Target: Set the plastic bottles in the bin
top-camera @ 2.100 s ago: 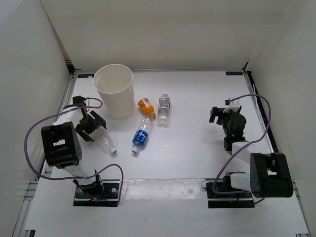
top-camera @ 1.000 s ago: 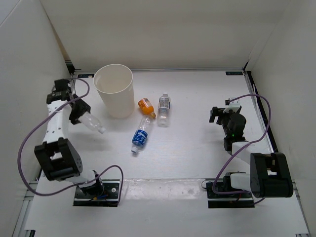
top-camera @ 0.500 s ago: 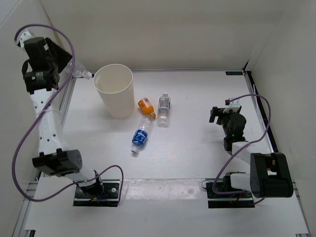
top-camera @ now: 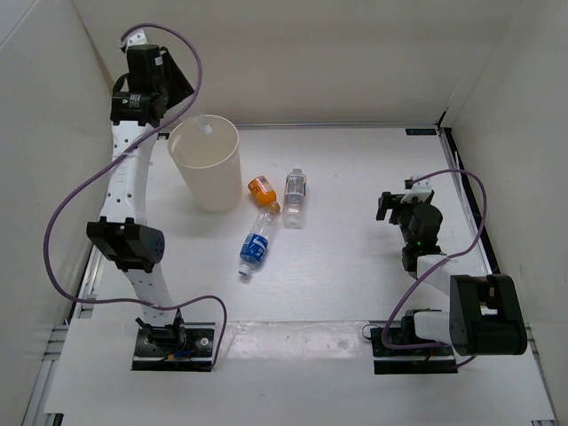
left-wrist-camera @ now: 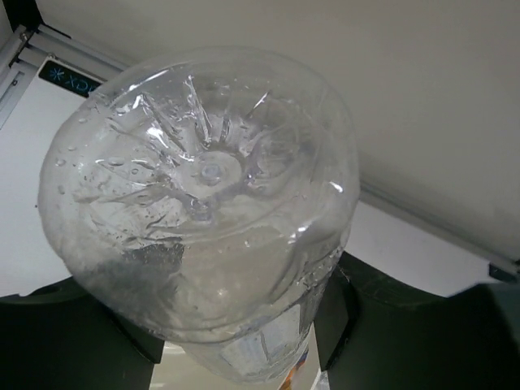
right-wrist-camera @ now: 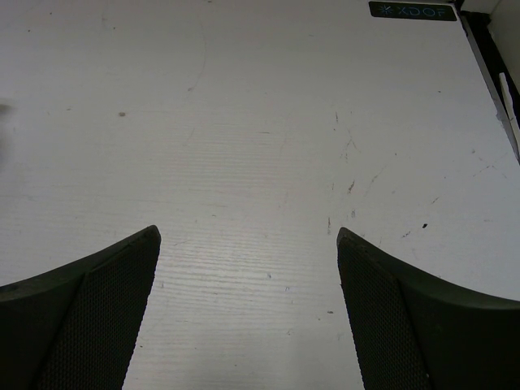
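**Bottle held neck-down over the bin**

The left gripper (top-camera: 169,93) is raised high at the far left, clamped tight around the body of a clear bottle (left-wrist-camera: 203,187). The bottle's base faces the wrist camera and its cap tips down over the mouth of the bin (top-camera: 209,188) — so letting go should drop it straight in. The orange bottle (top-camera: 261,187), pale-label bottle (top-camera: 295,197) and blue-label bottle (top-camera: 254,247) lie on the table (top-camera: 355,284) just right of the bin. The right gripper (right-wrist-camera: 248,317) rests at the right, spread wide and empty. Half a second ago the held bottle hung left of the rim — now it is above the opening. Everything else is unmoved.
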Motion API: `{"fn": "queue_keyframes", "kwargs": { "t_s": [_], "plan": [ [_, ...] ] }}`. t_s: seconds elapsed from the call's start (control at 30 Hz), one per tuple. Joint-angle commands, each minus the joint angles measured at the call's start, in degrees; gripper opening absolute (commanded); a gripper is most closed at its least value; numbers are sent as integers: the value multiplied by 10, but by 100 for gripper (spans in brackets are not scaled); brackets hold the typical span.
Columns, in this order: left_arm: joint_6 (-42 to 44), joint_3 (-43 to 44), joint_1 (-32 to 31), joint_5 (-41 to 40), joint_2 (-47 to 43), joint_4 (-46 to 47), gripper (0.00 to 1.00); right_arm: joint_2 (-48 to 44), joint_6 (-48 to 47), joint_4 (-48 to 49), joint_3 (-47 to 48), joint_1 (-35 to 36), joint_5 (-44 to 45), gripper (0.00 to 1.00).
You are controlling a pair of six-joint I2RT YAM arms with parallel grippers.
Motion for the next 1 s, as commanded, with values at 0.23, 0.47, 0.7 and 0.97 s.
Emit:
{"fn": "queue_keyframes", "kwargs": {
  "t_s": [0.23, 0.47, 0.7, 0.97],
  "plan": [
    [58, -90, -29, -57, -47, -32, 77, 0, -2, 19, 15, -2, 4, 90],
    [57, -100, -27, -74, -55, -60, 100, -1, -2, 19, 15, -3, 4, 90],
    [62, -86, 12, -85, -105, -41, 100, 0, -2, 18, 14, 0, 8, 90],
    [-3, -373, 141, -47, -290, 101, 100, -1, -2, 23, 13, 4, 14, 90]
  ]
}}
